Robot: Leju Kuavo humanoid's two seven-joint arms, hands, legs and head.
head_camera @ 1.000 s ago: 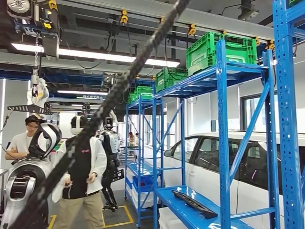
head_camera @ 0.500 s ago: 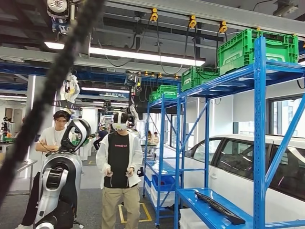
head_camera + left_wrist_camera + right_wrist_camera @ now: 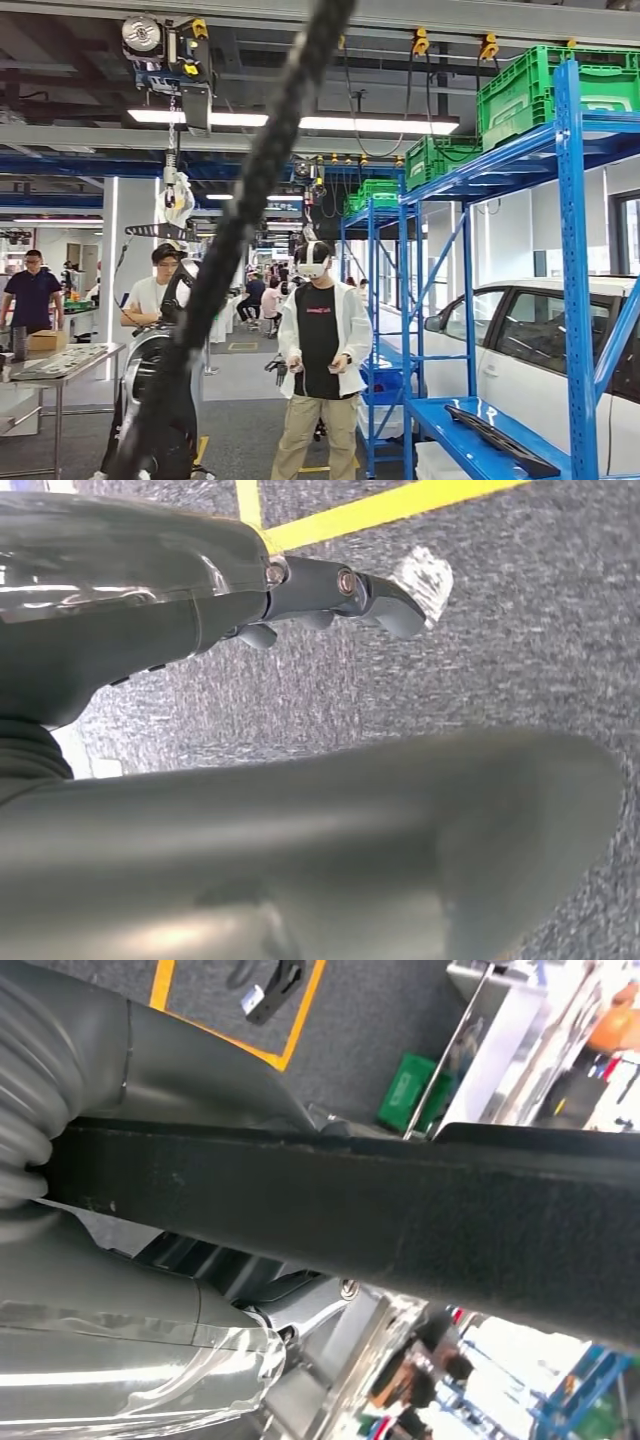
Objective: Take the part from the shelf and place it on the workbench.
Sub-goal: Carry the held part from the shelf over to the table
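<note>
Across right wrist view, part (image 3: 249,230) slants; right hand (image 3: 151,1290) grips it.

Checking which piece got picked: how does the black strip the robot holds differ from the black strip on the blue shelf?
The held strip slants across the right wrist view; the shelf strip lies flat on the blue shelf. The held strip is gripped by the right robot hand; nothing touches the shelf strip. Both are long, narrow and black.
</note>
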